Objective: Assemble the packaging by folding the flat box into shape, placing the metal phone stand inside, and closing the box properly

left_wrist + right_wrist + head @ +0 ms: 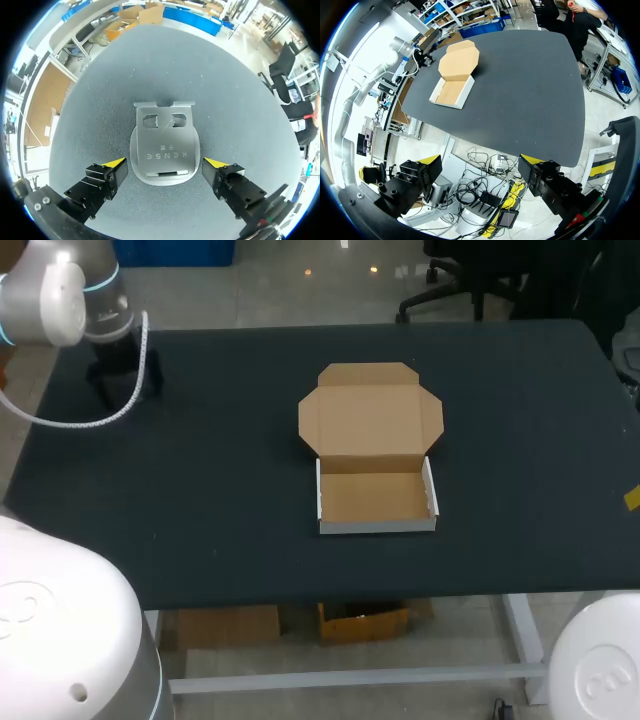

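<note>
The left claw [165,164] hangs open astride the phone stand [165,145], at the worktop's [520,440] far left corner. The right claw [480,161] is open beyond its edge.

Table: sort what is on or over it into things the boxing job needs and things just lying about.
Belong to the job:
box, folded up, lid open
phone stand, lying on the table
left gripper, open, astride the stand

Not the job's own:
table, merely bearing them
right gripper, open, out past the table's edge
</note>
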Robot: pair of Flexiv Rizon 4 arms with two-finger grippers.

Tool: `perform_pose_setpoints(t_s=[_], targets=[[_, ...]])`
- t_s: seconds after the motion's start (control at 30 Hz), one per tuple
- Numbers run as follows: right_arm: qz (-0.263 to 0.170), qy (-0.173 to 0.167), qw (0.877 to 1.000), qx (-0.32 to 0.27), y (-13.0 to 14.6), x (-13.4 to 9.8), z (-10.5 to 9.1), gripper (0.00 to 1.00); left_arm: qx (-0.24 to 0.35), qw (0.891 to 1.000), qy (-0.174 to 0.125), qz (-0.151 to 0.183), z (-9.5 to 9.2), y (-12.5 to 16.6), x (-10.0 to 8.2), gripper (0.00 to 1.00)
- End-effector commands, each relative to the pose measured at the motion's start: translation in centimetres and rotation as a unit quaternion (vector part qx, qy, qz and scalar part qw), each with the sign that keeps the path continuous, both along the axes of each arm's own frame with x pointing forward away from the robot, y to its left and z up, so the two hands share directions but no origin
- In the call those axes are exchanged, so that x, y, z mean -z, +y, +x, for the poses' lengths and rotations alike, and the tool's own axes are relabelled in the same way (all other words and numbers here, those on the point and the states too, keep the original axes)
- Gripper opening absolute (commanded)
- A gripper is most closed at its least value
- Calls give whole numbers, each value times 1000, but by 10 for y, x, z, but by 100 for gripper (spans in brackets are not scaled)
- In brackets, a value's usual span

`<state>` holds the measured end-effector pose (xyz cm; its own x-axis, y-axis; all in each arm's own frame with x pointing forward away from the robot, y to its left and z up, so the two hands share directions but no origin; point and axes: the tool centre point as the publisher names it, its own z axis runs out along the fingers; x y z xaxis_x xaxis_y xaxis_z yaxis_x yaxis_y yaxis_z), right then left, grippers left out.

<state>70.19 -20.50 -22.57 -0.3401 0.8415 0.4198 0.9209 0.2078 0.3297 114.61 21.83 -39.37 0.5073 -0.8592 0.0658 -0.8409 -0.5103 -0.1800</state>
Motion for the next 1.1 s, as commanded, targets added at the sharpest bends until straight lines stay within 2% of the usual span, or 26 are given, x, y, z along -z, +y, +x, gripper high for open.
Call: perform_pose_setpoints(t_s=[0.03, 1.1], targets=[[0, 0, 1000, 0, 0, -2, -2, 100, 1, 1000, 5, 1, 6, 1, -1, 100], [0, 0, 1000, 0, 0, -2, -2, 100, 3, 1000, 7, 4, 9, 4, -2, 100]])
